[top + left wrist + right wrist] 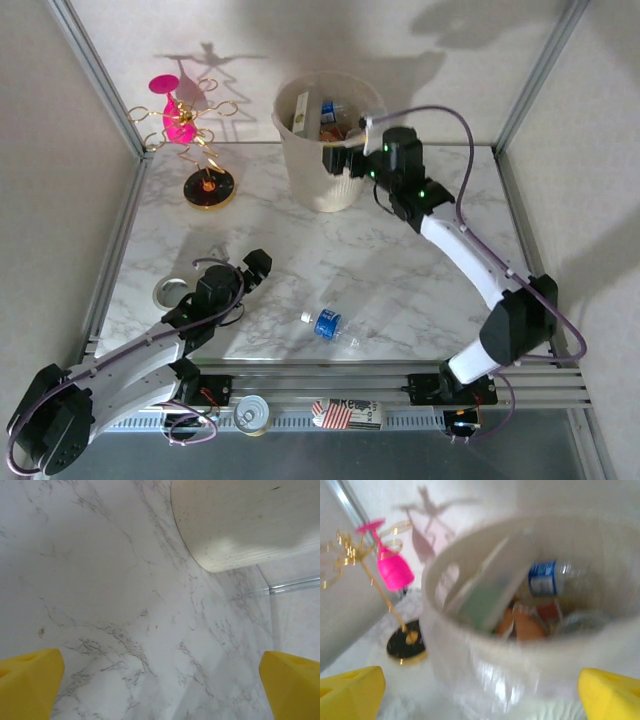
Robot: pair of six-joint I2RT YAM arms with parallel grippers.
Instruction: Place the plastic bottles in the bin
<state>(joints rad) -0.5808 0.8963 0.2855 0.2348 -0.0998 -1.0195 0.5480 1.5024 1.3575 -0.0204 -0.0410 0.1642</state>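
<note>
Left gripper (pixel 252 272) and right gripper (pixel 480 690) gape empty; the blue-labelled bottle (pixel 325 324) lying right of the left one looks light, slick, squashy: pinch its labelled middle gently.

A: Entry one, bin (pixel 310 182)?
B: Far middle of the bench (pixel 330 265); bottles (pixel 547 577) inside it. Ornament stand (pixel 195 140) to its left.
A: Entry two, loose bottle (pixel 325 323)?
B: Lying on the bench, front centre. Tin can (pixel 251 413) before it, leftward, on the front rail.
</note>
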